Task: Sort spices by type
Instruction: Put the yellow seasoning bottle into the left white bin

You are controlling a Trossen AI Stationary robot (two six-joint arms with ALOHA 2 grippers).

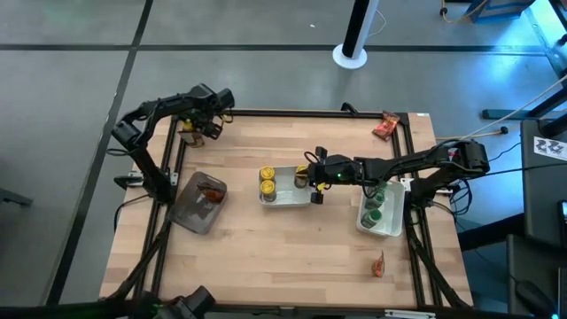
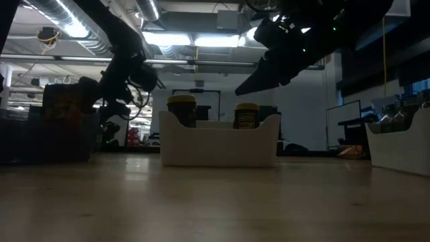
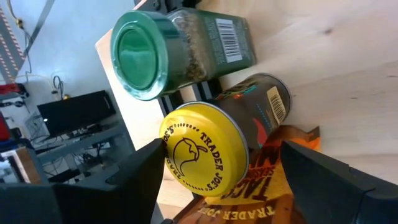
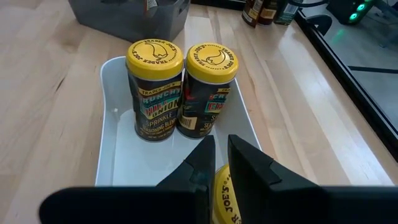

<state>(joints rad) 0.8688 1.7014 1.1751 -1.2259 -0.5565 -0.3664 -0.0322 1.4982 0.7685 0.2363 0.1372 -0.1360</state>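
Centrally on the wooden tabletop [image 1: 266, 248] stands a white rectangular tray [image 1: 285, 197] holding two yellow-lidded jars [image 4: 177, 93] upright and side by side at its far-left end, touching or nearly so. A second white tray [image 1: 383, 220] sits at the tabletop's right edge and contains green-lidded jars [image 1: 376, 204]. Left of centre, a clear grey bin [image 1: 199, 202] holds red-orange packets [image 1: 211, 191].

Right claw [image 1: 312, 180]: positioned over the right end of the central tray. Its fingers stand narrow, and the right wrist view shows another yellow-lidded jar [image 4: 229, 198] directly beneath them, its lid partly hidden by the fingers; whether it is clamped cannot be told for sure.

Left claw [image 1: 213, 124]: at the far-left corner of the tabletop, fingers spread wide. The left wrist view shows, between its fingers, a jar with a yellow lid [image 3: 205, 149], lid towards the camera. Beside that jar is a green-lidded jar [image 3: 168, 53], and under it a red-orange packet [image 3: 267, 180]. The fingers flank the yellow lid without visibly touching it.

Loose items: one red-orange packet [image 1: 384, 127] lies at the far-right corner, and another [image 1: 379, 264] lies near the right edge, towards the front of the tabletop.
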